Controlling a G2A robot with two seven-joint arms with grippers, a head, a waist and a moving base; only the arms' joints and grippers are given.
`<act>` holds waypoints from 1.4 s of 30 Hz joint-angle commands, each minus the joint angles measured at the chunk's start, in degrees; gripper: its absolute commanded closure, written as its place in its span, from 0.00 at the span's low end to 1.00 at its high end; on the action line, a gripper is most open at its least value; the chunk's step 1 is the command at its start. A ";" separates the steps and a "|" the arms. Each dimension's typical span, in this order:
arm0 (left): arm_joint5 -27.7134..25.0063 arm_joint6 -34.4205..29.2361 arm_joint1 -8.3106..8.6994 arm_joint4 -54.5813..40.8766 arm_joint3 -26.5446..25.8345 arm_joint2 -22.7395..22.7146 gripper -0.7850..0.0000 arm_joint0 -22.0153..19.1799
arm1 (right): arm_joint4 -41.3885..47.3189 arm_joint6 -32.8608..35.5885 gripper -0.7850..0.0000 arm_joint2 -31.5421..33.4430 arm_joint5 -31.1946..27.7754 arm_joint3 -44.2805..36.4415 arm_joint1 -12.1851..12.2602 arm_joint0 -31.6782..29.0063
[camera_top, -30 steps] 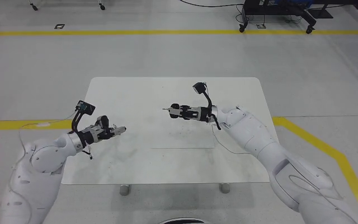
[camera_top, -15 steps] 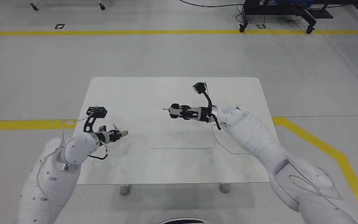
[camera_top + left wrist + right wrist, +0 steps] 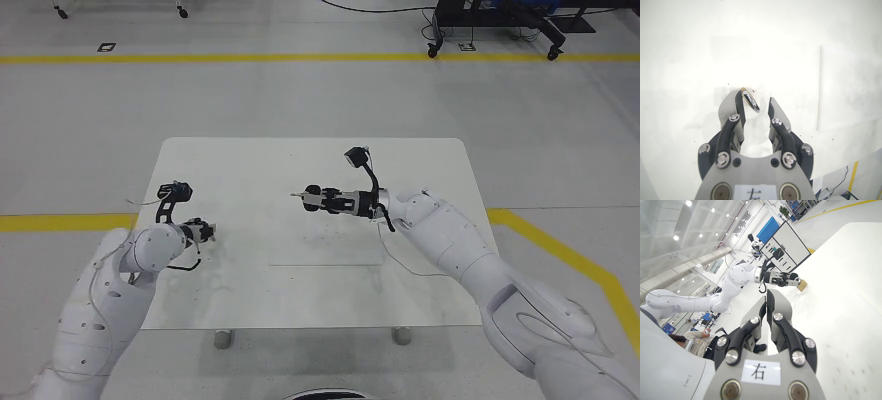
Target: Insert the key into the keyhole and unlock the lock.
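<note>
Left tool [image 3: 755,97] sits low over the near left part of the counter [image 3: 400,280], fingers partly apart. The lock [image 3: 751,101] is between them. In the left wrist view its chrome shackle and brass edge lie slantwise, touching one pad [image 3: 738,106], with a visible gap to the other pad [image 3: 770,110], so there is no squeeze on it from both sides. In the right wrist view the same lock [image 3: 802,285] shows as a brass body hanging tilted off the tool tip, a lower corner on or just above the counter, contact unclear. The shackle is up in between the fingertips. In the top view the lock is too small to pick out at the tool tip.

Right tool [image 3: 767,295] is farther in, about mid counter, held above the surface and pointing across toward the left tool. The two tools are well apart. Its pads are pressed together with no gap. In the top view a thin short bit sticks out of its tip and looks like the key [image 3: 294,196], too small to be sure; in the right wrist view it is hidden between the pads. The key is not at the lock, and the keyhole cannot be made out.

The counter is white with rounded corners and a faint rectangular outline near the middle. Dark specks dot the surface around the left tool.

Beyond the far edge is light floor with a yellow line [image 3: 300,58] running across. A black wheeled frame [image 3: 495,25] stands at the far right.
</note>
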 commanded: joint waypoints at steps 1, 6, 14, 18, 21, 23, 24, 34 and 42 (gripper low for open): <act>0.49 -0.25 0.01 0.76 -0.12 0.03 1.00 0.05 | 0.00 0.00 1.00 0.00 0.00 0.00 0.00 0.00; 0.19 -0.38 0.08 2.40 -0.69 -0.05 1.00 0.36 | 0.00 0.00 1.00 0.00 0.00 0.00 0.00 0.00; -3.13 2.61 0.15 7.01 -2.80 0.79 1.00 1.20 | 0.00 0.00 1.00 0.00 0.00 0.00 0.00 0.00; -4.09 3.21 -0.01 8.44 -2.36 1.70 1.00 0.70 | 0.00 0.00 1.00 0.00 0.00 0.00 0.00 0.00; -4.97 3.27 -0.21 8.12 -1.81 2.35 1.00 0.15 | 0.00 0.00 1.00 0.00 0.00 0.00 0.00 0.00; -5.05 2.83 -0.33 8.19 -1.45 2.68 1.00 -0.25 | 0.00 0.00 1.00 0.00 0.00 0.00 0.00 0.00; -5.02 2.67 -0.36 8.16 -1.36 2.76 0.86 -0.40 | 0.00 0.00 1.00 0.00 0.00 0.00 0.00 0.00; -4.71 1.59 -0.89 8.82 0.04 4.20 0.58 -1.83 | 0.00 0.00 1.00 0.00 0.00 0.00 0.00 0.00; -4.54 1.41 -1.15 9.17 0.45 4.38 0.78 -2.24 | 0.00 0.00 1.00 0.00 0.00 0.00 0.00 0.00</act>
